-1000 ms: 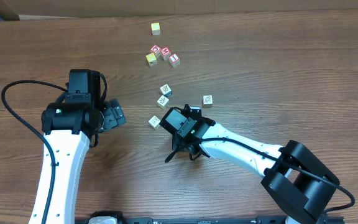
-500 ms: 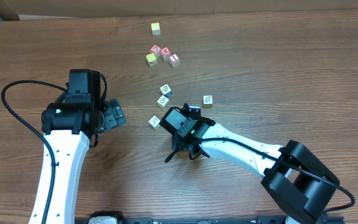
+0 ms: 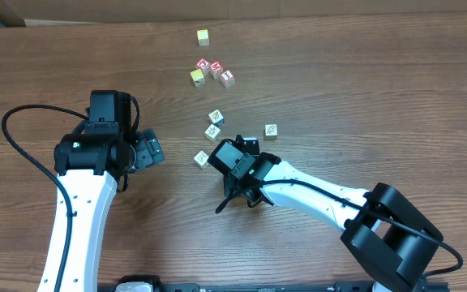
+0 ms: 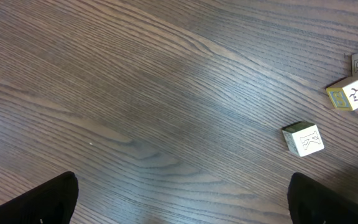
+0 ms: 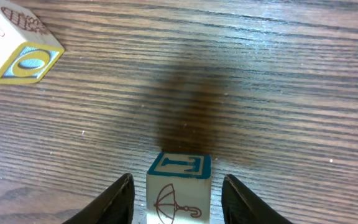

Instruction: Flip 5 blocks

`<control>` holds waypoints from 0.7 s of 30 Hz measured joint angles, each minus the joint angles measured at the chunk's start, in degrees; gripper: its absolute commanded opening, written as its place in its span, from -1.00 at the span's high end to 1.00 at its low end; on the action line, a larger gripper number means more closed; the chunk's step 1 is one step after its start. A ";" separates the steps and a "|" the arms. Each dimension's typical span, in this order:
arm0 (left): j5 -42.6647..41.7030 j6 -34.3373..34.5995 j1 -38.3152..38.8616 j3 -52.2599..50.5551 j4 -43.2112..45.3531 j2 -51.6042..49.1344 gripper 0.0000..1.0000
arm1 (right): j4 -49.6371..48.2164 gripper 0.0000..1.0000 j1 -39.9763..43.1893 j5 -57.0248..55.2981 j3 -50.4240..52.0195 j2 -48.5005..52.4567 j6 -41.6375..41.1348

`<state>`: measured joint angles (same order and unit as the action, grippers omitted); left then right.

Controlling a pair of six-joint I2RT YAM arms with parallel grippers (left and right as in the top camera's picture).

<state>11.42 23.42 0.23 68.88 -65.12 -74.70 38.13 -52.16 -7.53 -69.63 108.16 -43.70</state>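
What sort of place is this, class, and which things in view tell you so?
Probably a robotics lab or test bench, not a home: a left arm and a right arm are mounted at a wood-grain table, with small picture blocks scattered on it.

Overhead top-down, wrist views low, sharing blocks [image 3: 201, 159]

Five cream cubes with dark line drawings rest on the counter [image 3: 363, 81]. Top block [image 3: 216, 118] and bottom block [image 3: 212, 130] sit apart from each other. Left block [image 3: 202, 158] and right block [image 3: 272, 130] lie apart. Umbrella block [image 5: 179, 186] stands upright with its blue-framed letter face on the side.
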 measured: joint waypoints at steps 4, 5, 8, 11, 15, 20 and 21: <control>0.02 0.00 0.00 0.00 0.00 0.00 -1.00 | 5.01 -0.01 0.52 0.04 -3.21 0.02 4.04; 0.02 0.00 0.00 0.00 0.04 0.00 -0.99 | 7.43 -0.02 1.05 0.00 -5.55 0.02 5.09; 0.02 0.00 0.00 0.00 0.00 0.00 -0.99 | 13.42 -0.14 3.34 -0.11 -13.88 0.02 7.56; 0.02 0.00 0.00 0.00 0.00 0.00 -0.99 | 15.87 -0.15 6.99 -0.52 -21.62 -0.04 9.27; 0.00 0.00 0.00 0.00 0.00 0.00 -0.99 | 16.00 -0.16 12.26 -0.92 -23.69 -0.44 10.12; 0.02 -0.02 0.00 0.00 0.02 0.00 -1.00 | 15.80 -0.24 18.18 -1.07 -23.54 -0.04 10.73; 0.02 0.00 0.00 0.00 0.02 0.00 -1.00 | 15.65 -0.25 19.17 -1.25 -23.54 0.31 10.78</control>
<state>11.44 23.42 0.23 68.88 -65.10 -74.70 53.78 -32.99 -8.78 -93.17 108.47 -32.93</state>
